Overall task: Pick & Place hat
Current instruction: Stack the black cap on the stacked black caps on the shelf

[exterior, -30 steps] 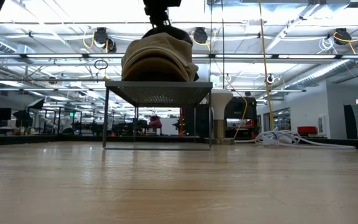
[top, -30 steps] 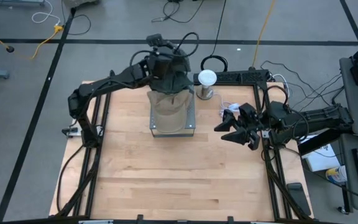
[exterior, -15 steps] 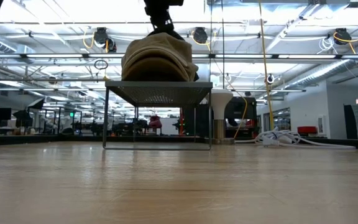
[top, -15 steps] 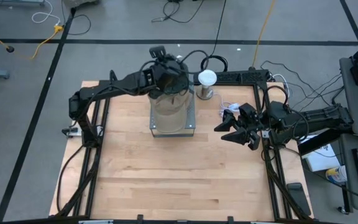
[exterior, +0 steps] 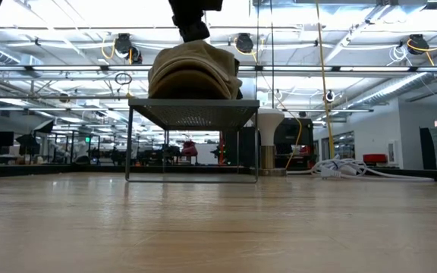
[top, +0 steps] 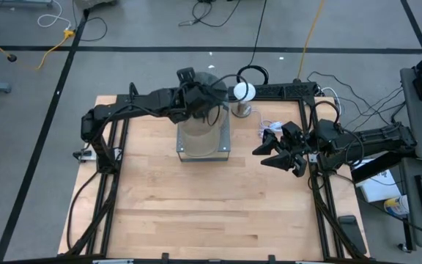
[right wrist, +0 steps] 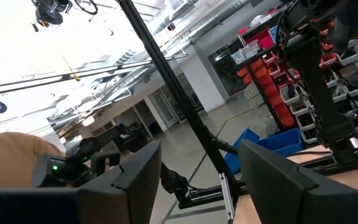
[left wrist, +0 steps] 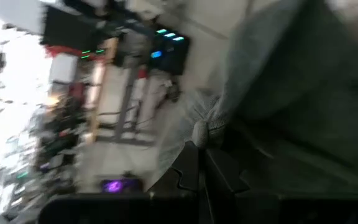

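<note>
Pinching the tan hat (exterior: 194, 70) atop the wire rack (exterior: 193, 112), my left gripper (top: 200, 93) has swung toward the rack's far edge, so release looks imminent; right gripper (top: 280, 152) waits spread beside the rack.

Right wrist view, contents:
- Right gripper (right wrist: 191, 180): two dark fingers (right wrist: 132, 177) rising from the lower edge, parted by a wide gap.
- Hat (right wrist: 14, 152): tan rounded mass, lower left.
- Dark pole (right wrist: 166, 74): diagonal across centre.
- Red bins (right wrist: 284, 81): on shelving, right.
- Blue bin (right wrist: 241, 152): on the floor, lower centre.
- Bright ceiling (right wrist: 42, 56): upper left.
</note>
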### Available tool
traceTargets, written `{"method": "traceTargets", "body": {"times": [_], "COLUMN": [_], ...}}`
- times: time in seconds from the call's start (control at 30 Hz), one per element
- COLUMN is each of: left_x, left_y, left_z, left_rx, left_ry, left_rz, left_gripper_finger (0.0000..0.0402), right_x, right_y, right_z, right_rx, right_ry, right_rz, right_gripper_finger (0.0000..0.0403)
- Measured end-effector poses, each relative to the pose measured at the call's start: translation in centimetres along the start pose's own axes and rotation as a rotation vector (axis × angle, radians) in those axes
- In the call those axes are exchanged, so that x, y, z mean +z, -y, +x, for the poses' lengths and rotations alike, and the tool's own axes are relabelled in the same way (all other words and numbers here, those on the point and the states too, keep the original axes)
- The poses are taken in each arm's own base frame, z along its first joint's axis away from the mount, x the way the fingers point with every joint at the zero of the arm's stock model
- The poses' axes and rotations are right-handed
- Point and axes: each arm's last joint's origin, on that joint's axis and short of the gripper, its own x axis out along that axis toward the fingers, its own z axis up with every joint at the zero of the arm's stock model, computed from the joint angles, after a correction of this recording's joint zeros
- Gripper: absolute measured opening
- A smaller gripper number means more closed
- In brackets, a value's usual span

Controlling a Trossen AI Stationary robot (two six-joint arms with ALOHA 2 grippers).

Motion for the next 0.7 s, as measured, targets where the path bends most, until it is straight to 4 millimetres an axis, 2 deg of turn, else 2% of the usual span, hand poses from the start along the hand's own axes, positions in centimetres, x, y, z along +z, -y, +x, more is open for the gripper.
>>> {"method": "traceTargets", "body": {"times": [0.43, 0.7], "left_x": [-1.5, -2.0], "left_y": [0.9, 1.1], "left_z": [0.7, 0.7], "left_rx": [-0.376, -0.485], "left_ry": [-0.018, -0.048], "left_rz": [-0.053, -0.084], "left_gripper_finger": [0.0006, 0.0006], "right_x": [0.0, 0.0], "right_y": [0.0, 0.0], "right_z": [0.0, 0.0], "right_rx": [-0.002, -0.003], "right_ry": [0.001, 0.002], "right_rz": [0.000, 0.000], "right_gripper_finger": [0.0208, 0.0208]}}
